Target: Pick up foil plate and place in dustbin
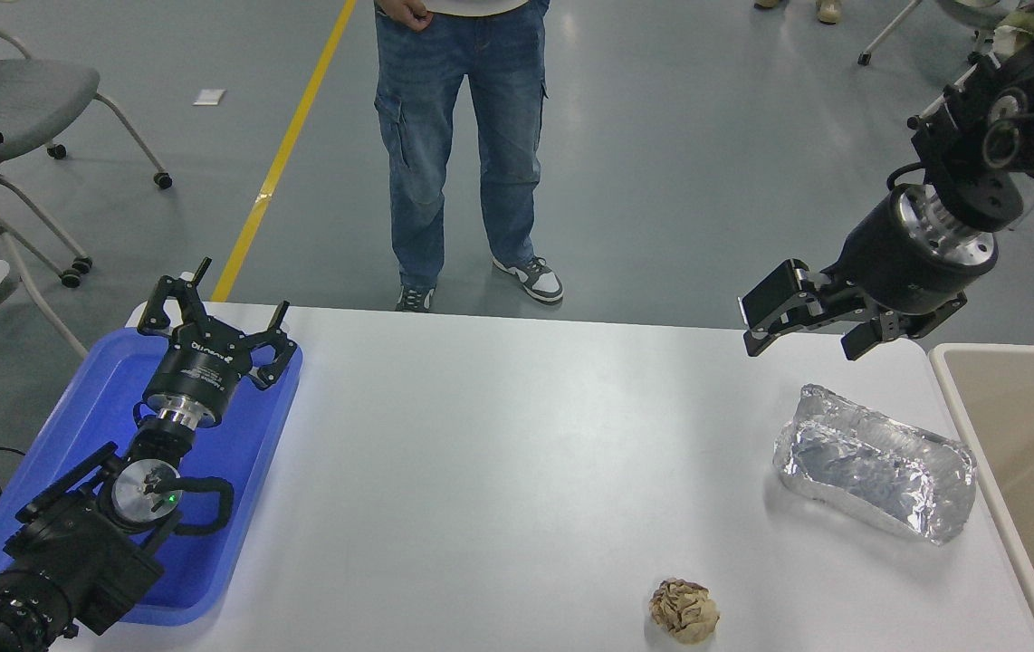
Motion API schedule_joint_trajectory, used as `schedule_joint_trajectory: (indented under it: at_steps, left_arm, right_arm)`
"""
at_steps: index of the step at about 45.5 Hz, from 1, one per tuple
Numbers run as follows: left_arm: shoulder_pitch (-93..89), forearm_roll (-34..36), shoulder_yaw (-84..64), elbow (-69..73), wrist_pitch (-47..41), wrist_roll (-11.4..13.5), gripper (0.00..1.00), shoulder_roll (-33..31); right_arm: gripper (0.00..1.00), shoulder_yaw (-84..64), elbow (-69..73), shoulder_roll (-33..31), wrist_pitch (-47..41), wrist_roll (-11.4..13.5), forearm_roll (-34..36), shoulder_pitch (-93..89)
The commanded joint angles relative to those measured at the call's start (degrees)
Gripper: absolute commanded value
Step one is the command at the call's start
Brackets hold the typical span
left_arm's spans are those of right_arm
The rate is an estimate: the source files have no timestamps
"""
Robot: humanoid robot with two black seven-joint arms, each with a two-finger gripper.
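Task barely started: crinkled silver aluminium-foil plate flat on white surface at 4 o'clock, ungrasped. Right black pincer released, jaws spread, hanging above surface's far edge at 2 o'clock, apart from plate. Remaining: descend, grip, lift, carry to large beige off-white-rimmed dustbin just beside plate at 3 o'clock. Left black pincer parked at 9 o'clock over blue plastic tray, fingers spread. Small brown crumpled paper ball at 6 o'clock. Room: grey floor, yellow line, person in jeans at 12, wheeled chair at 10.
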State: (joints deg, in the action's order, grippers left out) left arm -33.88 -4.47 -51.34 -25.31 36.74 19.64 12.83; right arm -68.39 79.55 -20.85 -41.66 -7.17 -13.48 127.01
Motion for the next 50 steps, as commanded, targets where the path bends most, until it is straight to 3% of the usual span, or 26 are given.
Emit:
schedule_joint_trajectory:
  at_steps: [1,50]
  left_arm:
    - [0.0,0.0,-0.1,0.0,0.0,0.0,1.00,0.0]
    - [0.0,0.0,0.0,0.0,0.0,0.0,1.00,0.0]
  right_arm:
    - [1.00,0.1,0.0,0.2,0.2,0.1,0.4,0.2]
    - [1.00,-0.8,-2.2,0.1,0.3,0.0,0.1,-1.2]
